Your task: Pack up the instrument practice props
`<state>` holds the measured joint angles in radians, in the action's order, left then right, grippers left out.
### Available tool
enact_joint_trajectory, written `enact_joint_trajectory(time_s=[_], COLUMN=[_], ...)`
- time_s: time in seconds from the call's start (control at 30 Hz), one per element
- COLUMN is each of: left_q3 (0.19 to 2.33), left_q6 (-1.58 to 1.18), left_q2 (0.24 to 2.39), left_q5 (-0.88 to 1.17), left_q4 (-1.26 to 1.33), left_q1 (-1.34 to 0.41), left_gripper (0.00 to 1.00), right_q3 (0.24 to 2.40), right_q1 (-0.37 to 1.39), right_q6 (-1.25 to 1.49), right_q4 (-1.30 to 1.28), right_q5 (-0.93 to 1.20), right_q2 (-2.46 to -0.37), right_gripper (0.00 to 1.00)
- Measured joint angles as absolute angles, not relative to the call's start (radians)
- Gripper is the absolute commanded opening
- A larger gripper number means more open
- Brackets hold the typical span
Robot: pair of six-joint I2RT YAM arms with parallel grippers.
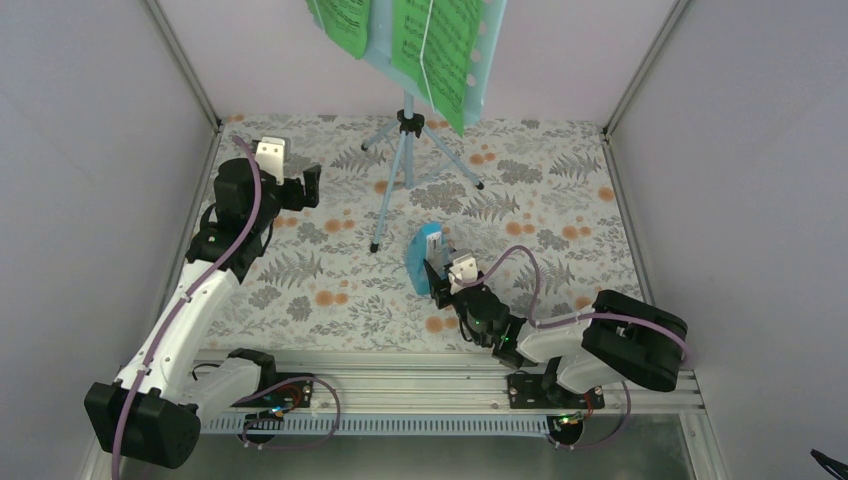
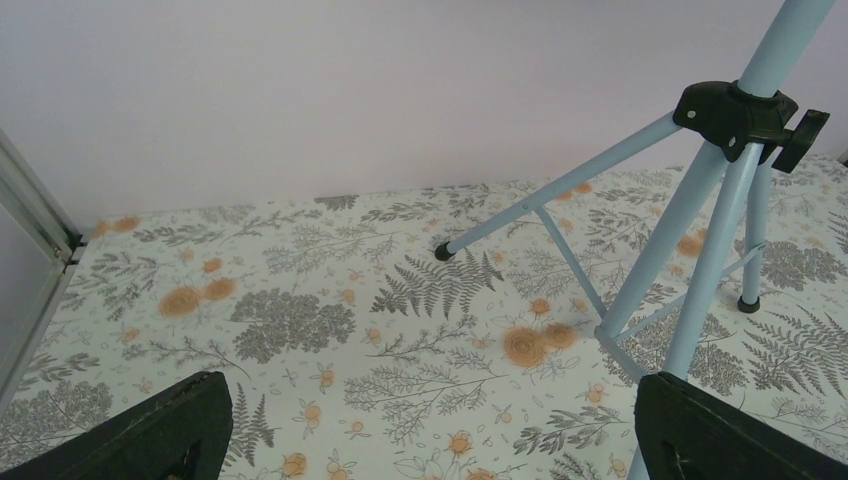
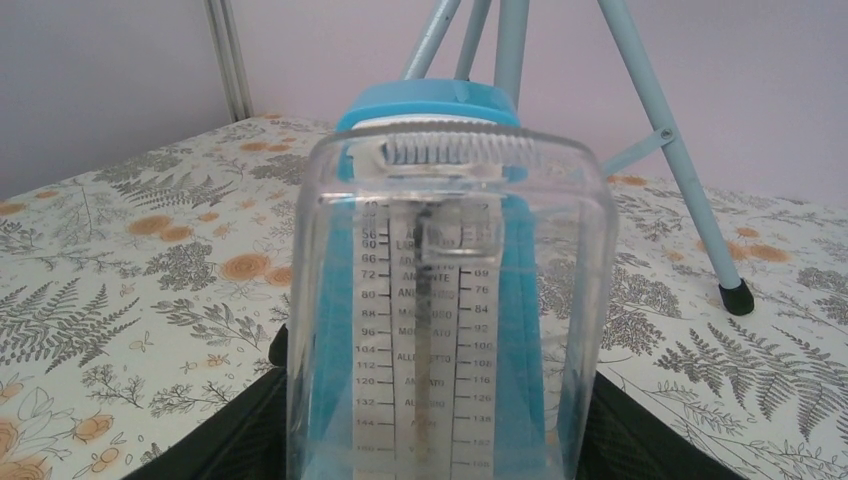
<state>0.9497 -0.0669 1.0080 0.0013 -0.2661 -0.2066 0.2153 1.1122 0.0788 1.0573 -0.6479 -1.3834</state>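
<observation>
Reading right gripper (image 1: pixel 447 277) as closed on metronome (image 1: pixel 424 258), low on both sides. Sitting mid-bench (image 1: pixel 560 200), just in front of music stand (image 1: pixel 404 160) near leg. Can't tell if lifted or resting. Judging it light, rigid plastic; clear cover slick, likely crackable, so squeeze gently at the base and keep upright. Reading left gripper (image 1: pixel 305 187) as wide open, empty, facing the stand's legs. For sheet music (image 1: pixel 440 50) up on the stand: thin, floppy — pinch an edge. For the stand: probably top-heavy — grab the pole by the black collar (image 1: pixel 409 122).
</observation>
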Motion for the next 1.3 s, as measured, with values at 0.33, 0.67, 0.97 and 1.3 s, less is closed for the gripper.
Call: enact_joint_trajectory(time_s=[0.33, 0.67, 0.97, 1.3], left_q3=[0.950, 0.950, 0.950, 0.949], left_q6=[-0.067, -0.067, -0.067, -0.067], left_q2=[1.008, 1.008, 1.008, 1.008], left_q5=[0.002, 0.002, 0.002, 0.005], left_q4=[-0.266, -0.265, -0.265, -0.265], left_q1=[-0.207, -0.207, -0.207, -0.207], left_gripper=[1.00, 1.00, 1.00, 1.00], right_q3=[0.213, 0.213, 0.211, 0.204], right_q1=[1.111, 1.111, 1.103, 1.090], right_q6=[0.060, 0.057, 0.053, 0.052], right_q4=[1.077, 1.085, 1.128, 1.196], right_q5=[-0.639, -0.636, -0.633, -0.629], right_q2=[-1.394, -1.390, -1.406, -1.462], right_gripper=[0.51, 0.51, 0.51, 0.51])
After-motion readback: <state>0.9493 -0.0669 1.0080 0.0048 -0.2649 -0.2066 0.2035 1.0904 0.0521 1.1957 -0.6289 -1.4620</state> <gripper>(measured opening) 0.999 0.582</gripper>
